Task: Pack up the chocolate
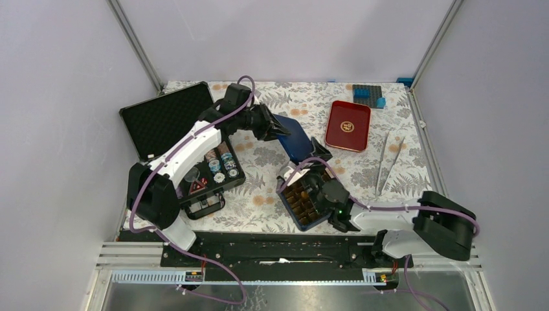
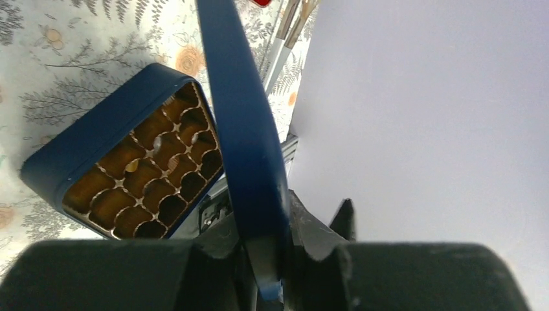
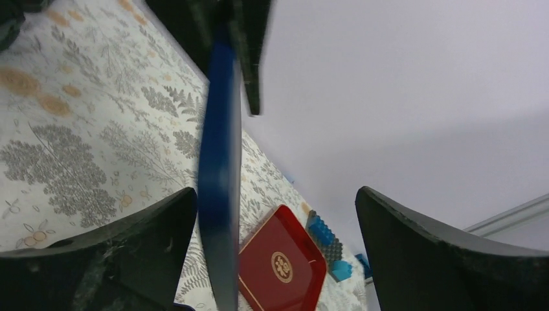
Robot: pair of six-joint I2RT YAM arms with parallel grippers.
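On the floral tablecloth [image 1: 259, 207], nearest the bases, one blue box [image 2: 90, 146] sits under the right gripper [image 3: 275, 194], whose fingers are spread and empty. The chocolate [image 2: 169, 208] seems to lie in its grid cells, too dim to count. Beyond, the left gripper [image 2: 265, 259] is clamped on the one blue lid [image 2: 243, 129], held tilted; lowered so, it could catch the rim or strike the right fingers. Farther off lies one red tray [image 1: 358, 133].
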